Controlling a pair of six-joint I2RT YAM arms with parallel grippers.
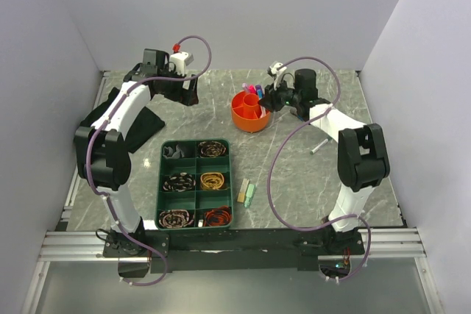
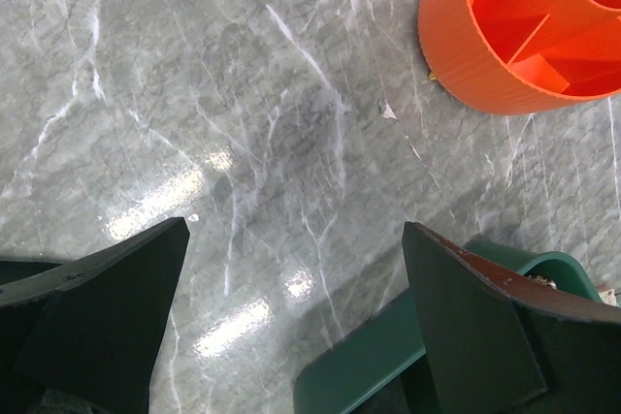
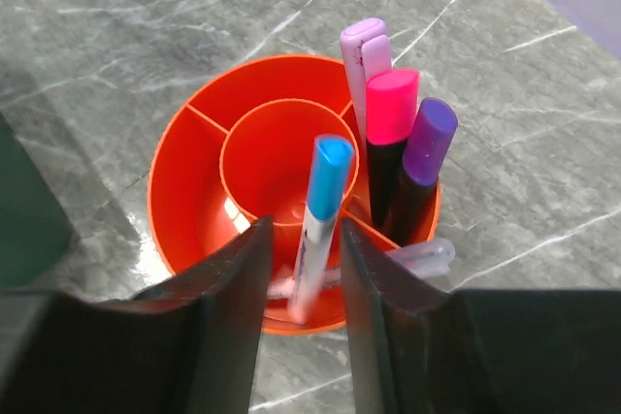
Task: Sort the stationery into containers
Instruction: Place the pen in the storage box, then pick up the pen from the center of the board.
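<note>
Nearest to the arm bases, a green tray (image 1: 195,182) with six compartments stands on the grey marbled bench (image 1: 294,182). Most of its compartments hold coiled cords (image 1: 212,179) in black-and-white, orange and red. Just beside the tray on its right, a beige block (image 1: 243,190) and a pale green block (image 1: 251,195) lie side by side on the bench, touching each other. Further right, near the elbow of the right arm, a white pen (image 1: 319,146) lies alone on the bench, well apart from the blocks.

Behind the tray stands the round orange pot (image 1: 250,112), upright, with a central tube and divided sections around it. In one outer section a lilac marker (image 3: 364,55), a pink marker (image 3: 391,109) and a purple marker (image 3: 427,143) stand close together and lean on the rim. A blue-capped pen (image 3: 325,176) with a white body stands tilted in the neighbouring section, its lower end inside the pot.

The right gripper (image 3: 306,230) hangs directly above the pot. Its jaws are a little apart, one on each side of the blue-capped pen. A narrow gap shows between the pen and one finger (image 3: 243,269); whether the other finger touches the pen I cannot tell.

The left gripper (image 2: 296,239) hangs over bare bench between the far corner of the tray and the pot. Its jaws are spread wide and hold nothing
</note>
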